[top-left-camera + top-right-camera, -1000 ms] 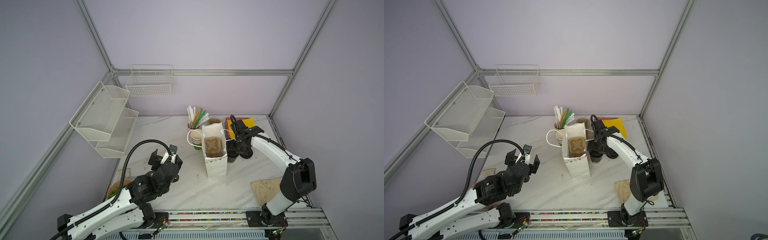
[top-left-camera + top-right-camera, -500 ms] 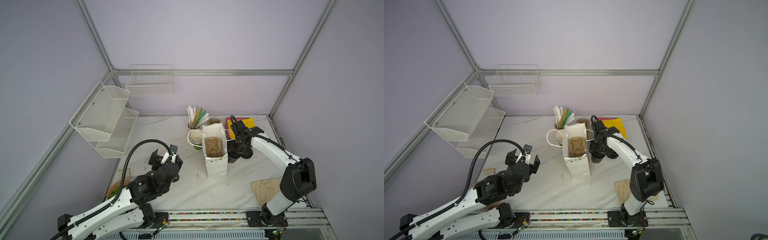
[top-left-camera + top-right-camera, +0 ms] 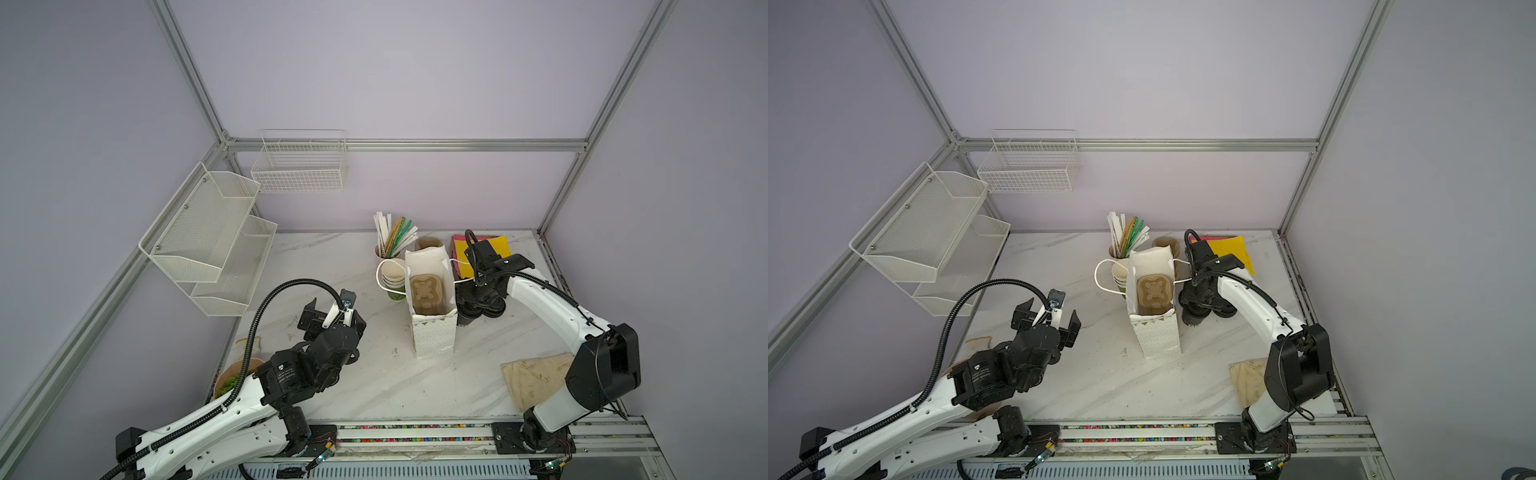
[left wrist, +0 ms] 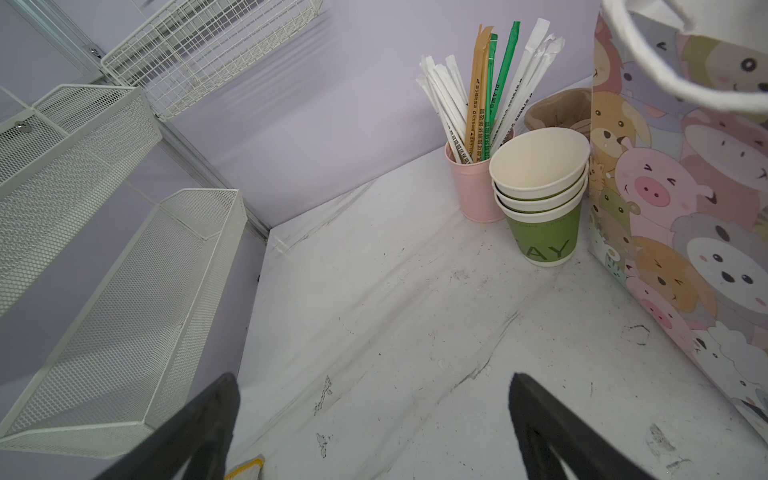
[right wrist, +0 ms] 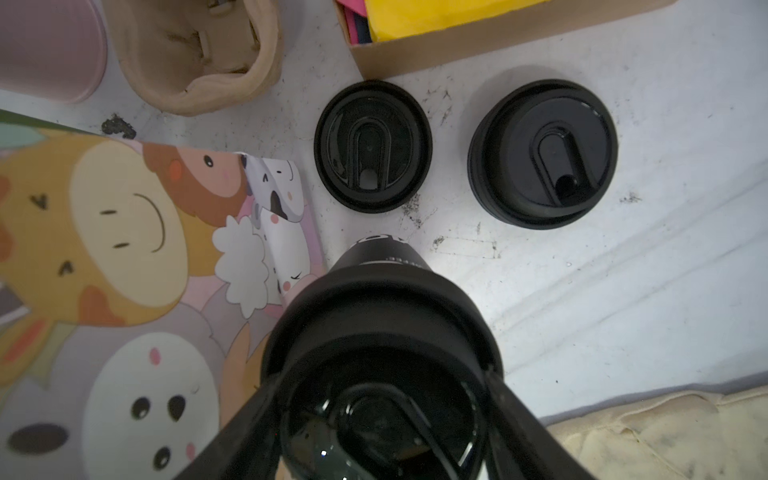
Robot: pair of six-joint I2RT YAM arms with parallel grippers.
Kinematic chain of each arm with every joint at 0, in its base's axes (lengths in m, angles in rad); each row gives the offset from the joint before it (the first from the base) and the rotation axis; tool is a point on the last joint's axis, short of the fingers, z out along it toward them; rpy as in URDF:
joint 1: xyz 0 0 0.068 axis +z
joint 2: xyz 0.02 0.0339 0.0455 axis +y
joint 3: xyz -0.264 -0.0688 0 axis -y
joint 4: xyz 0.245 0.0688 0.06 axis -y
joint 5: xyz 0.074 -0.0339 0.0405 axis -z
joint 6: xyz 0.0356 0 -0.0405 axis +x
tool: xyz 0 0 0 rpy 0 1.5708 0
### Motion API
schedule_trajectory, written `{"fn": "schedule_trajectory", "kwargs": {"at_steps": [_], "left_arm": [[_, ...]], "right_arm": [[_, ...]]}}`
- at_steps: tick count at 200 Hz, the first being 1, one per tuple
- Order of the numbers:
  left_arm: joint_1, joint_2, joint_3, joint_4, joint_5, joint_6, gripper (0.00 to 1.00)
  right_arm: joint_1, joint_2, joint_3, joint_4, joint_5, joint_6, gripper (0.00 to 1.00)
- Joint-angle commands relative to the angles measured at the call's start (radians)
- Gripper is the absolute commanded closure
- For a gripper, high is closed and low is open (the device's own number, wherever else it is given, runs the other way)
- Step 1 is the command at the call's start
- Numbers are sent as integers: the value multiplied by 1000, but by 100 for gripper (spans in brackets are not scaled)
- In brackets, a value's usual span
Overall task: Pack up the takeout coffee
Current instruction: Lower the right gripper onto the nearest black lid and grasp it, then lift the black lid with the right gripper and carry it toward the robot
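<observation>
Marble worktop [image 3: 374, 386]: white with grey veins, carrying everything listed below.
Paper bag [image 3: 432, 338]: stood upright near the middle of the worktop, mouth open, with cartoon animals on its walls.
Pulp carrier [image 3: 426, 293]: brown, lay inside the bag.
Takeout coffee [image 5: 382, 328]: was outside the bag, just beside the wall that faced the worktop's right edge. Its black lid was turned towards the right wrist camera. Its body looked dark in both top views. Whether its base rested on the marble could not be told.
Right gripper [image 5: 378, 384]: its fingers stood on either side of the coffee's lid, close against the rim. Whether they pinched it could not be told.
Left gripper [image 4: 372, 376]: jaws were spread wide and held nothing. It hung over bare marble towards the left edge, well apart from the bag.
Loose lid [image 5: 372, 145]: black, lay on the marble between the coffee and the cardboard box [image 5: 478, 50].
Second lid [image 5: 542, 153]: black, lay beside the first and apart from it.
Cardboard box: sat near the back right corner, with yellow and pink sheets inside.
Green cup stack [image 4: 540, 199]: nested cups, just beside the bag's left-facing wall.
Pink cup of straws [image 4: 473, 187]: stood just behind the stack, towards the back edge.
Spare carrier [image 5: 195, 54]: brown pulp, sat behind the bag, beside the pink cup.
Cloth [image 3: 536, 382]: beige and crumpled, lay near the front right corner.
</observation>
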Motion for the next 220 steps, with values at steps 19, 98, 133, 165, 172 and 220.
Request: {"fn": "schedule_trajectory", "kwargs": {"at_steps": [19, 98, 133, 165, 172, 220], "left_arm": [[8, -4, -29, 30, 8, 16, 0], [9, -3, -27, 29, 21, 16, 0], [10, -5, -27, 27, 22, 17, 0], [10, -3, -26, 27, 27, 16, 0], [10, -1, -25, 27, 27, 17, 0], [10, 0, -26, 22, 27, 16, 0]], "right_arm": [[1, -76, -30, -63, 52, 18, 30], [-10, -138, -99, -105, 51, 13, 30], [-37, -176, -128, -116, 46, -2, 30], [-58, -201, -148, -114, 28, -10, 30], [-59, -202, -148, -114, 27, -13, 30], [-77, -235, -144, -120, 10, -24, 30]]}}
